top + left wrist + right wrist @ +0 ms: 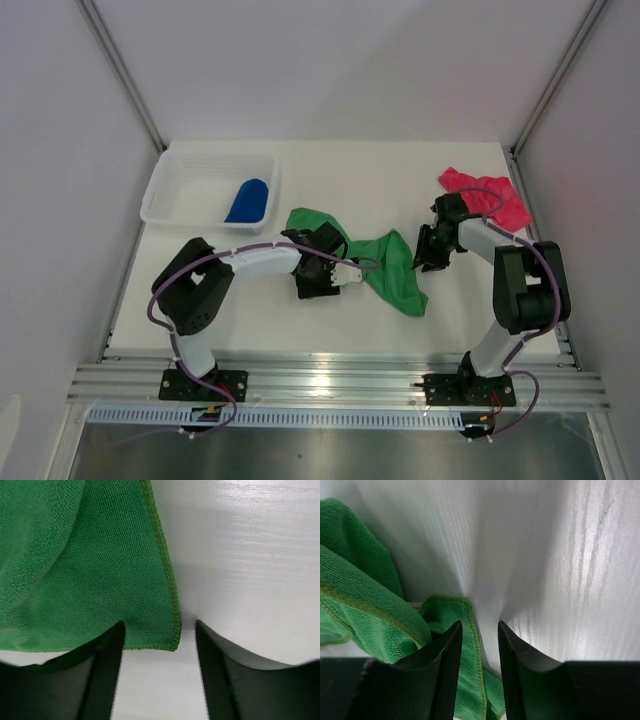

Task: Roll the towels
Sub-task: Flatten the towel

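The bright green terry cloth towel (pixel 396 272) is found crumpled at the centre of the top view, its long axis running upper left to lower right. Its stitched corner is framed by the widely parted, empty jaws of the left gripper (pixel 157 630); the right gripper (pixel 480 630), narrowly parted and empty, is set at the hem. The royal blue towel (pixel 248 200) is seen in the white plastic basket (pixel 188 190), the pink-red towel (pixel 495 200) upper right

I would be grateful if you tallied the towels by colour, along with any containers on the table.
Blue towel: 1
Green towel: 1
Pink-red towel: 1
White basket: 1
Total: 4
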`<state>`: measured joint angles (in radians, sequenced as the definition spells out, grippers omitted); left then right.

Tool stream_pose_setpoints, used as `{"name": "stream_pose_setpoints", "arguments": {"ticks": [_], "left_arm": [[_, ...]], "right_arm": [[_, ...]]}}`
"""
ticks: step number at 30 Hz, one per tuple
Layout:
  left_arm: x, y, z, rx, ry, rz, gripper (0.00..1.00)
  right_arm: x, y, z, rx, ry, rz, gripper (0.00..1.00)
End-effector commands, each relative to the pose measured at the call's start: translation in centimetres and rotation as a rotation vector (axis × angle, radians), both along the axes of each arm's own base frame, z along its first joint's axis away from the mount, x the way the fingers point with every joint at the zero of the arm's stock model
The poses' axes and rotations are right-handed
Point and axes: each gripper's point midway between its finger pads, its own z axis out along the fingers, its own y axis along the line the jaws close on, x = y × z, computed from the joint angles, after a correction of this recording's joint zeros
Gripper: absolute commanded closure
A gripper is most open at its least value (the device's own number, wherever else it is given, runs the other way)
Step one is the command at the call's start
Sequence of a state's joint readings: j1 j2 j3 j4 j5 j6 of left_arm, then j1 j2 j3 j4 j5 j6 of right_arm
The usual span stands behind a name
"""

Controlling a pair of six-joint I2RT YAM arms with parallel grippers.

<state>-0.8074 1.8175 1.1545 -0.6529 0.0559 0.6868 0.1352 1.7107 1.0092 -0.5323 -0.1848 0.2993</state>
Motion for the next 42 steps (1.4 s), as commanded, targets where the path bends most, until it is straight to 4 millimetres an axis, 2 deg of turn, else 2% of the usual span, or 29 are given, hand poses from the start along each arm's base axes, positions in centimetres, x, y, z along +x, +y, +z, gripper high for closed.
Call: {"name": "stream_pose_setpoints", "arguments": {"ticks": [1, 2, 3, 5, 6, 7, 8, 10, 11, 12, 13, 14, 15, 16, 18, 21, 24, 26, 27, 28, 31, 33, 34, 36, 37, 38, 39, 41, 42], "left_arm": [[-0.8, 1.5, -2.9, 0.059, 0.027, 0.01, 0.42], [-0.9, 1.5, -2.9, 0.058, 0.029, 0.016, 0.5], [-0.7, 1.7, -3.0, 0.061, 0.024, 0.024, 0.65], [-0.9, 2.1, -3.1, 0.072, 0.027, 0.035, 0.74], [-0.7, 2.2, -2.8, 0.072, 0.018, 0.046, 0.9], [-0.5, 2.4, -2.6, 0.073, 0.013, 0.066, 0.99], [-0.2, 2.3, -2.2, 0.064, 0.008, 0.081, 0.99], [0.4, 2.7, -1.1, 0.038, 0.005, 0.14, 0.99], [1.2, 2.3, 0.0, 0.01, -0.011, 0.16, 0.99], [1.9, 2.9, 0.5, -0.002, -0.013, 0.198, 0.99], [2.3, 3.3, 1.6, -0.017, -0.022, 0.229, 0.99], [3.5, 3.1, 2.9, -0.045, -0.049, 0.252, 0.99], [4.4, 4.1, 3.7, -0.057, -0.064, 0.294, 0.99], [5.5, 4.3, 5.5, -0.087, -0.103, 0.322, 0.99], [7.3, 5.6, 7.7, -0.115, -0.143, 0.381, 1.0], [9.9, 6.9, 12.2, -0.156, -0.245, 0.435, 0.99], [10.5, 7.7, 14.7, -0.18, -0.294, 0.447, 0.99], [11.6, 7.8, 17.3, -0.207, -0.359, 0.448, 0.99], [12.2, 7.9, 18.6, -0.215, -0.399, 0.455, 0.99], [12.9, 8.0, 19.9, -0.228, -0.436, 0.458, 0.99], [15.9, 8.8, 24.7, -0.303, -0.595, 0.518, 0.99], [18.2, 9.5, 28.0, -0.356, -0.709, 0.559, 1.0], [19.3, 9.8, 31.0, -0.395, -0.778, 0.574, 0.99], [21.0, 10.0, 31.6, -0.391, -0.815, 0.583, 0.99], [21.9, 10.2, 34.4, -0.42, -0.871, 0.589, 0.99], [22.5, 10.5, 34.9, -0.414, -0.892, 0.595, 0.99], [23.6, 10.7, 34.2, -0.382, -0.897, 0.594, 0.99], [24.7, 11.4, 37.5, -0.412, -0.964, 0.613, 0.99], [25.5, 11.4, 38.4, -0.424, -0.98, 0.619, 1.0]], "right_arm": [[0.9, 0.9, 1.1, 0.036, -0.069, 0.013, 0.62], [0.8, 1.1, 0.6, 0.037, -0.056, 0.02, 0.62], [0.9, 1.3, 0.2, 0.037, -0.054, 0.021, 0.61], [0.8, 1.5, -0.9, 0.028, -0.03, 0.028, 0.61], [0.9, 1.8, -1.2, 0.027, -0.031, 0.03, 0.6], [1.0, 1.9, -1.4, 0.026, -0.025, 0.029, 0.61], [1.1, 1.9, -1.6, 0.02, -0.024, 0.026, 0.61], [0.9, 1.7, -2.2, 0.004, -0.01, 0.018, 0.7], [0.9, 1.5, -2.3, -0.004, -0.006, 0.014, 0.76], [0.9, 1.2, -2.3, -0.008, -0.001, 0.005, 0.93], [1.0, 0.9, -2.1, -0.001, -0.005, -0.014, 1.0], [1.2, 0.6, -1.7, 0.004, -0.013, -0.027, 1.0], [1.3, 0.3, -1.3, 0.007, -0.023, -0.037, 1.0], [2.0, -0.5, -0.1, 0.013, -0.061, -0.062, 1.0], [3.3, -1.4, 1.9, 0.007, -0.116, -0.085, 1.0], [5.7, -3.2, 6.6, -0.004, -0.232, -0.121, 1.0], [7.5, -4.7, 10.9, -0.022, -0.325, -0.144, 1.0], [8.0, -5.2, 13.5, -0.036, -0.384, -0.154, 1.0], [8.8, -6.5, 15.3, -0.041, -0.431, -0.184, 1.0], [9.1, -6.7, 16.4, -0.038, -0.46, -0.19, 1.0], [10.8, -7.7, 21.0, -0.034, -0.585, -0.203, 1.0], [12.3, -8.4, 23.3, -0.042, -0.659, -0.21, 1.0], [13.4, -9.0, 25.9, -0.053, -0.729, -0.216, 1.0], [14.9, -10.0, 28.1, -0.073, -0.785, -0.225, 1.0], [15.7, -10.6, 31.1, -0.084, -0.856, -0.235, 1.0], [16.3, -11.1, 31.9, -0.1, -0.877, -0.242, 1.0], [16.6, -11.7, 32.9, -0.111, -0.904, -0.249, 1.0], [17.1, -12.4, 35.7, -0.126, -0.975, -0.245, 1.0], [17.1, -12.9, 36.5, -0.13, -0.998, -0.249, 1.0]]}}
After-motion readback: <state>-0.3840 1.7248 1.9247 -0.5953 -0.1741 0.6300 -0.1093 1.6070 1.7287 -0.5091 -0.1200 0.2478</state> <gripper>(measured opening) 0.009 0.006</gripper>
